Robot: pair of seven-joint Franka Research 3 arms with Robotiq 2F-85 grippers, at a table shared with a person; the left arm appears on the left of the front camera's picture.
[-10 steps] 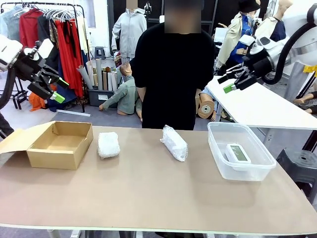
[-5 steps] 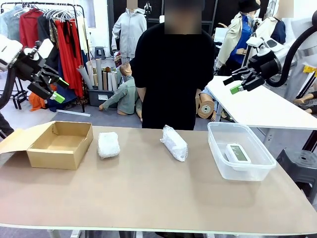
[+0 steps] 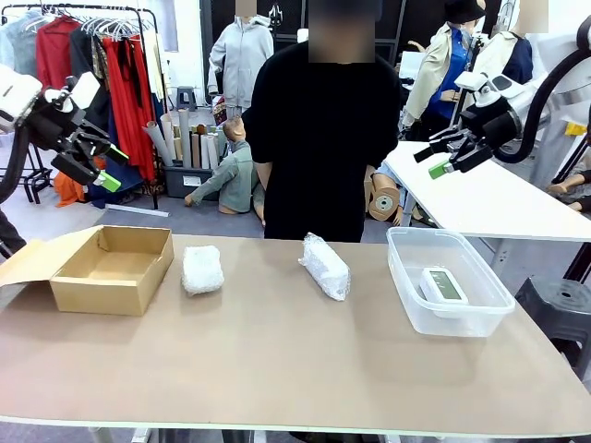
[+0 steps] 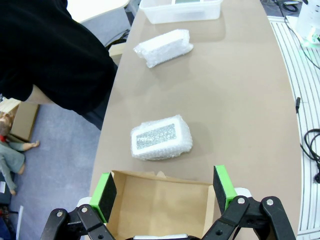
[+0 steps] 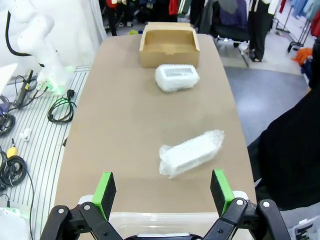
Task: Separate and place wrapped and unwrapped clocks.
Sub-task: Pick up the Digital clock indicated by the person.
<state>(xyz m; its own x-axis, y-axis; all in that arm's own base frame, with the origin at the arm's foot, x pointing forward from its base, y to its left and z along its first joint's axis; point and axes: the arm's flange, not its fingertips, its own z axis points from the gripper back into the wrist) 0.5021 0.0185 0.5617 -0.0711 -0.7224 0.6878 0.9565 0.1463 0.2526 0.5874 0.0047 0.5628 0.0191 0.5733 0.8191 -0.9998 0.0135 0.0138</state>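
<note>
Two bubble-wrapped clocks lie on the brown table: a squat one point(image 3: 202, 269) point(image 4: 161, 138) point(image 5: 176, 77) beside the cardboard box, and a longer one point(image 3: 325, 266) point(image 4: 163, 46) point(image 5: 191, 152) near the table's middle. A bare white clock point(image 3: 443, 284) with a grey screen rests inside the clear plastic tub point(image 3: 410, 305). My left gripper point(image 3: 109, 166) point(image 4: 163, 190) hangs open high above the table's left end, over the box. My right gripper point(image 3: 430, 161) point(image 5: 163, 191) is open too, raised high above the tub at the right. Neither holds anything.
An open brown cardboard box point(image 3: 111, 268) point(image 5: 169, 42) sits at the table's left end, empty. A person in black point(image 3: 323, 129) stands at the far edge, hands behind the back. A white side table point(image 3: 489, 198) stands at the right, beyond the tub.
My right gripper has drifted slightly right and downward, still open. The left arm, the clocks and the person have not moved.
</note>
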